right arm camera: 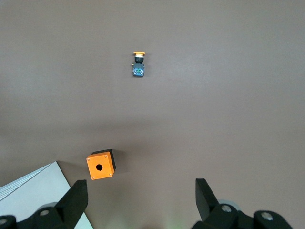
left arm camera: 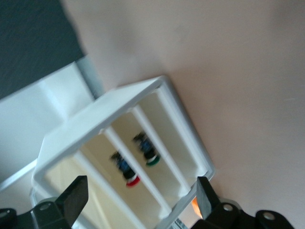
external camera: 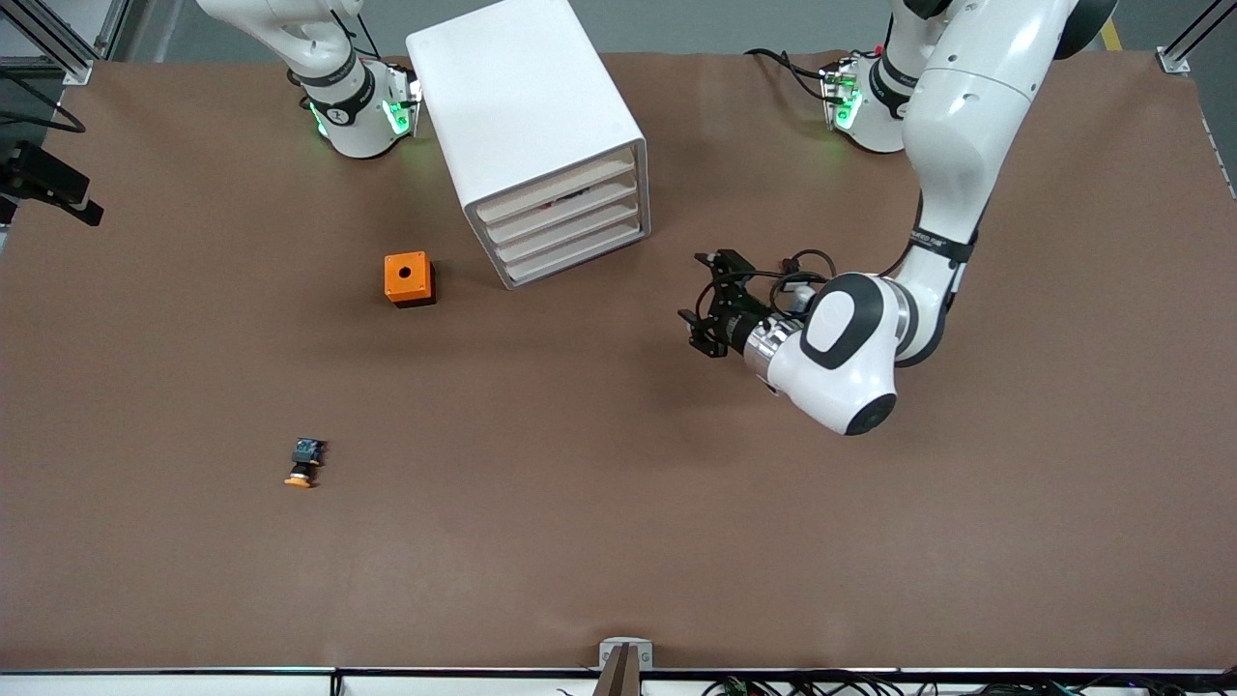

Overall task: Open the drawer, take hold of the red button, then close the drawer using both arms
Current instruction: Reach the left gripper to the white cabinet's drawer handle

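White cabinet [external camera: 527, 116] stood between the arm bases, all four drawers shut. Left gripper [external camera: 713, 305] hovered over the table in front of the drawers, fingers [left arm camera: 76, 198] spread, empty. Right gripper [right arm camera: 138, 202] waited high, fingers apart. Red-capped button [left arm camera: 125, 170] lay inside a drawer [left arm camera: 119, 162], a green-capped button [left arm camera: 147, 151] in the next one.

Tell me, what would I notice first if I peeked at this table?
Probably the big white cabinet with four drawers, standing near the robots' bases. Next, the left gripper, open, above the bare table and facing the drawer fronts; its camera shows a red-capped button inside. A bright orange cube sits beside the cabinet, toward the right arm's end.
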Tool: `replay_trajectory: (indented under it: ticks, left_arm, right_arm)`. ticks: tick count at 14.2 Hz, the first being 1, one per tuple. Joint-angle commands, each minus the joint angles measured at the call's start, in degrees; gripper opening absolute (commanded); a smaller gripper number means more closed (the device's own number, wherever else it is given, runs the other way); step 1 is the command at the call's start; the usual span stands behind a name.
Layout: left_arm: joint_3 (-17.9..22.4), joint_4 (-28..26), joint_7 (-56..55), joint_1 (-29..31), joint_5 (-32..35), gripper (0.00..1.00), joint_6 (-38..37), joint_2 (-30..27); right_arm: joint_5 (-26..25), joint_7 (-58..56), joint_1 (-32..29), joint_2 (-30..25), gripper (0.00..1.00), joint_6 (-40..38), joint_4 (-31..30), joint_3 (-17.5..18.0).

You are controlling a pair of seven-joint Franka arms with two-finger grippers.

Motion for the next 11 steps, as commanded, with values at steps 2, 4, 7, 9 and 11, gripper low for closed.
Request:
replay_trajectory:
  ticks: [2,4,7,9,11]
  left_arm:
    - [-3.1,2.6,-14.6,0.1,-4.4,1.00,-2.0,4.1]
    - [-4.6,2.5,-18.4,0.1,-4.9,1.00,-2.0,5.4]
    - [-6.0,2.5,-23.7,-1.6,-5.1,0.99,-2.1,7.3]
    - [-5.9,2.4,-24.1,-3.2,-5.1,0.92,-2.9,8.0]
    - [-5.9,2.3,-24.1,-4.9,-5.2,0.81,-4.2,8.8]
  right_arm:
    - [0.5,0.8,-0.5,-1.5,1.00,0.4,-1.3,0.6]
    - [0.5,0.8,-0.5,-1.5,1.00,0.4,-1.3,0.6]
    - [0.5,0.7,-0.5,-1.3,1.00,0.4,-1.2,0.6]
    - [0.4,0.4,-0.9,-1.0,1.00,-0.2,-0.5,0.6]
    - [-0.1,0.6,-1.0,-0.7,1.00,-0.3,-0.1,0.5]
